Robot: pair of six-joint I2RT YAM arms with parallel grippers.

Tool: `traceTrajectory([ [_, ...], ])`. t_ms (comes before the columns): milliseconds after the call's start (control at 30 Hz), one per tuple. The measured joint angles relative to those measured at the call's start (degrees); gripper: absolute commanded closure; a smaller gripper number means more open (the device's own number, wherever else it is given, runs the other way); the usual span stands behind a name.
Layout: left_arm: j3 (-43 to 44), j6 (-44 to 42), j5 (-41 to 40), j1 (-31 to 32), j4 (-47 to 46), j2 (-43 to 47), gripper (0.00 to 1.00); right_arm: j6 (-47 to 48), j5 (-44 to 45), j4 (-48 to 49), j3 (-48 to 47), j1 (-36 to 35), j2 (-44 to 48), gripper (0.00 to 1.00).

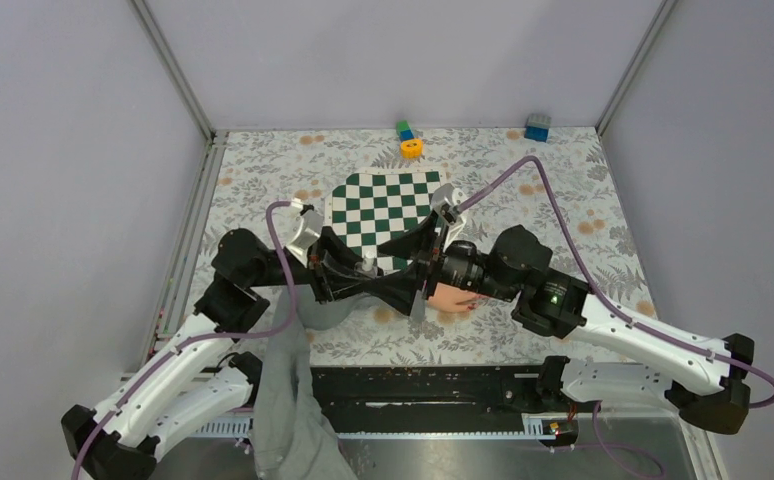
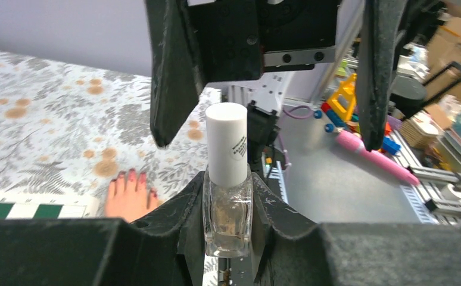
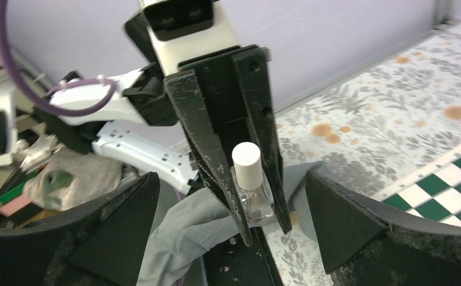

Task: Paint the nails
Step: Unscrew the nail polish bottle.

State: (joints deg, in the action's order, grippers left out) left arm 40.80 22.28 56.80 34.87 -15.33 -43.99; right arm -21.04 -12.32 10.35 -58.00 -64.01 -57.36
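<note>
Risk: my right hand (image 3: 233, 179) shuts off-centre on the cap (image 2: 227, 143) & levers the polish bottle (image 2: 228, 217) crooked, or the twist spins the glass w/ it, so polish could spill on the grey sleeve (image 3: 186, 232). Left hand (image 2: 228, 190) clamped on bottle body. Right hand gapes wide astride cap, touching nothing. The nails (image 2: 134, 174) lie on the counter (image 2: 37, 119), apart from bottle.
</note>
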Motion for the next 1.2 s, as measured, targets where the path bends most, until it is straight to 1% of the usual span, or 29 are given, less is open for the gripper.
traceTrajectory([
  [67, 0.0, -1.9, -3.0, 0.0, 2.5, 0.6, 1.0, 0.0, 4.1, -1.7, 0.0, 0.0, 0.7, 0.04],
  [133, 0.2, -3.7, -6.3, 0.0, 5.1, 1.0, 1.0, -0.2, 7.3, -2.5, 0.1, 0.0, 1.3, 0.04],
  [200, 0.6, -5.2, -10.0, 0.0, 7.7, 1.2, 1.0, -0.3, 9.6, -2.9, 0.1, 0.0, 1.8, 0.06],
  [333, 1.2, -7.2, -15.6, 0.0, 11.6, 1.2, 1.0, -0.7, 11.8, -3.4, 0.1, 0.0, 2.0, 0.11],
  [367, 1.3, -7.5, -16.7, 0.0, 12.4, 1.2, 1.0, -0.8, 12.2, -3.6, 0.1, 0.0, 1.8, 0.13],
  [433, 1.5, -8.0, -18.2, 0.0, 13.4, 1.1, 1.0, -1.3, 12.9, -4.1, -0.2, 0.0, 0.9, 0.15],
  [500, 1.6, -8.4, -19.3, 0.0, 14.2, 1.0, 1.0, -1.7, 13.4, -5.2, -1.1, 0.0, -0.7, 0.2],
  [567, 1.6, -8.7, -20.0, 0.0, 14.8, 0.9, 1.0, -2.1, 13.7, -6.4, -2.7, 0.0, -2.5, 0.23],
  [633, 1.6, -8.8, -20.3, 0.0, 15.3, 0.7, 1.0, -2.6, 14.4, -8.2, -4.9, -0.1, -4.4, 0.29],
  [900, 1.6, -9.0, -20.7, 0.0, 15.9, 0.6, 1.0, -5.4, 18.6, -13.7, -10.6, -0.1, -8.4, 0.37],
  [1000, 1.6, -9.0, -20.8, 0.1, 15.9, 0.6, 1.0, -6.2, 20.3, -15.3, -11.3, -0.1, -9.2, 0.49],
  [1033, 1.6, -9.0, -20.8, 0.1, 15.9, 0.6, 1.0, -6.4, 20.7, -15.7, -11.3, -0.1, -9.3, 0.51],
  [1200, 1.6, -9.0, -20.8, 0.2, 15.9, 0.6, 1.0, -7.3, 21.9, -17.6, -12.7, -0.1, -10.8, 0.51],
])
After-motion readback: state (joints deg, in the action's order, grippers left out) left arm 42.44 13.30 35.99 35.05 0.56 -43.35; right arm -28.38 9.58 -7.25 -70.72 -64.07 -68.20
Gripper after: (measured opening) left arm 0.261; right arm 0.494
